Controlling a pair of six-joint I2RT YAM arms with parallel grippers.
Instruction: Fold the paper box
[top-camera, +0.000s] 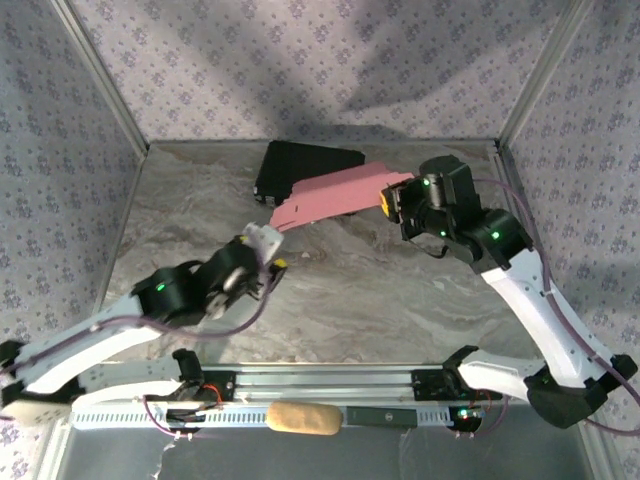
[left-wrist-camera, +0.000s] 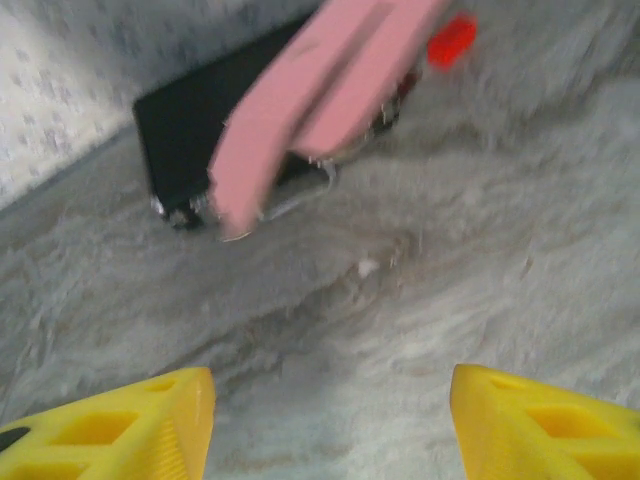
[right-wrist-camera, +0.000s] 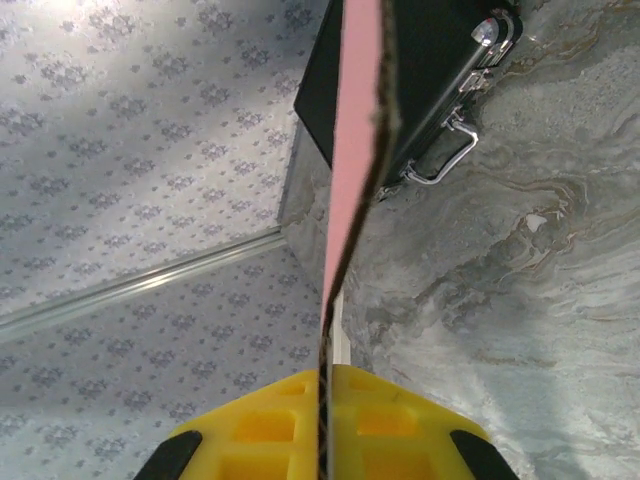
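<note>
Right gripper (right-wrist-camera: 325, 395) is clamped on the paper box (right-wrist-camera: 355, 130). In its wrist view I see the thin card edge-on, rising straight out from between the yellow pads. From that pinch the pink sheet reaches off to the left, across the front of the black case (top-camera: 300, 165) at the back of the table (top-camera: 350, 300). Its far end stays up near the left gripper, well clear of the marble. Left gripper (left-wrist-camera: 330, 410) is spread wide with nothing between its fingers, hanging over bare table and facing that free end.

My read is that this card is light and thin, fairly stiff along its creases but floppy across the span, so a hold at one end lets it sag and swing. It looks smooth enough to slip, and the tabs would likely crumple under a hard squeeze. I'd take the free end on a flat panel just beside a fold line, never on a tab, and pinch gently.
</note>
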